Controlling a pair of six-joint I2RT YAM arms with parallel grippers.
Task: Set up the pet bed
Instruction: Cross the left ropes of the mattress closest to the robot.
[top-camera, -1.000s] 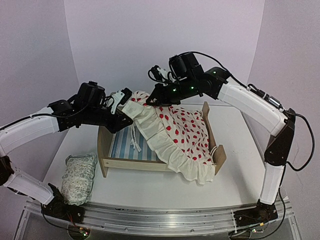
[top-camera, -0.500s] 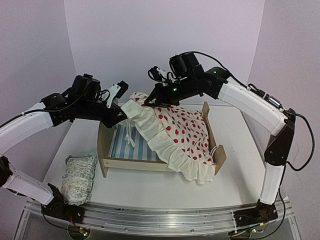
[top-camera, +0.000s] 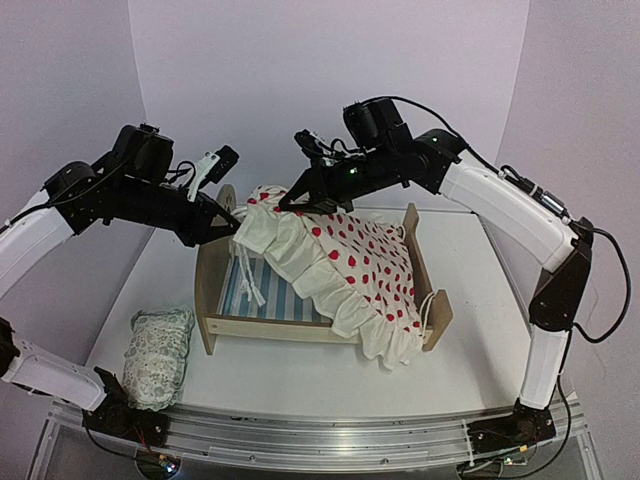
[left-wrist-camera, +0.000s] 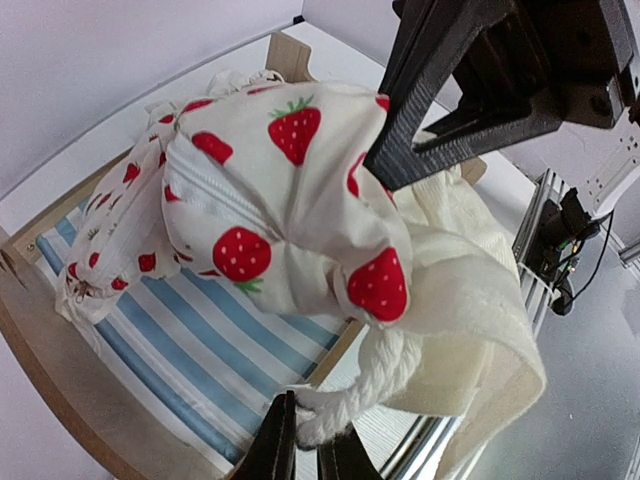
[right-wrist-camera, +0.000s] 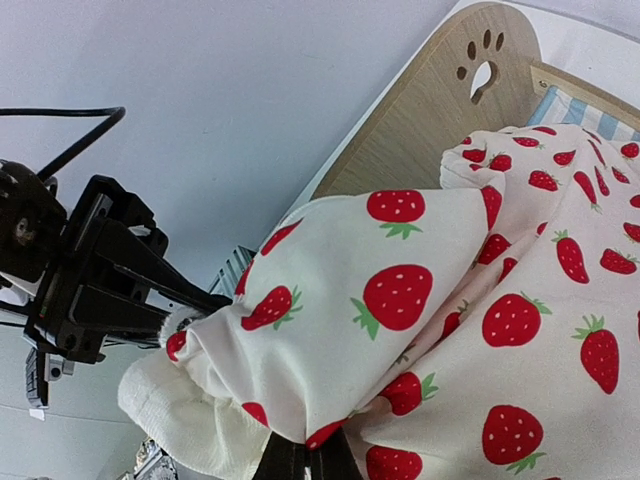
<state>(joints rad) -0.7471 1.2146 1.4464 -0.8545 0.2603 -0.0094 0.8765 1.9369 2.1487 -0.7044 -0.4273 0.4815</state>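
Observation:
The pet bed (top-camera: 270, 328), a light plywood frame with a blue-and-white striped mattress (top-camera: 285, 300), stands mid-table. A cream strawberry-print blanket (top-camera: 350, 265) drapes over its right half and hangs over the front board. Both grippers hold the blanket's raised end above the bed's left part. My left gripper (top-camera: 232, 222) is shut on the white cord (left-wrist-camera: 385, 375) at the blanket's corner, as its wrist view (left-wrist-camera: 310, 440) shows. My right gripper (top-camera: 290, 203) is shut on the blanket's edge (right-wrist-camera: 305, 455). The paw-print headboard (right-wrist-camera: 440, 110) shows behind the cloth.
A small pale patterned pillow (top-camera: 158, 355) lies on the table at the front left, near the left arm's base. White walls close the back and both sides. The metal rail (top-camera: 320, 435) runs along the near edge.
Both grippers have risen with the blanket's end and carried it left and back. The striped mattress still shows, and the blanket's hanging right end has barely moved.

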